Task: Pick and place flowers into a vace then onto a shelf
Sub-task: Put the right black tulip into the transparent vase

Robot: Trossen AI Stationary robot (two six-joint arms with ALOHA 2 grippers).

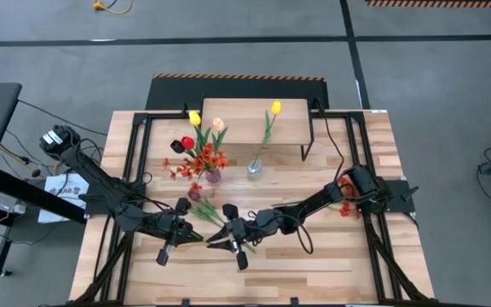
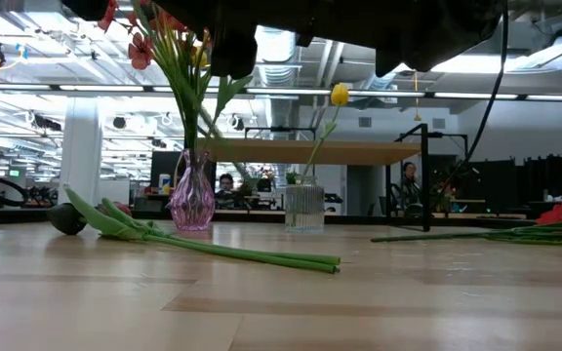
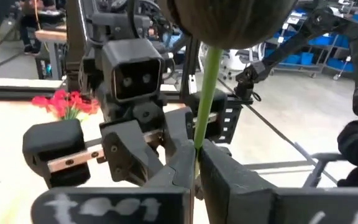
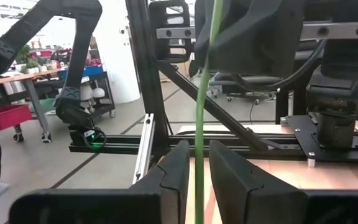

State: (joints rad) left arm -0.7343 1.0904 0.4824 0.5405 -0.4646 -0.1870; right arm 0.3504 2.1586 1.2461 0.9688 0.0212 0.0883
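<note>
Left end effector clamped; right end effector parted.

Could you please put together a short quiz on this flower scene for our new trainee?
1. True or false: a vase stands on the shelf.
2. Which pincer clamps the stem of the dark-headed flower? A left; B right; C neither.
3. Fill in: the clear vase holds one ___ tulip.

Key: 1 false, both vases stand on the table in front of it. 2 A, the left pincer. 3 yellow.
</note>
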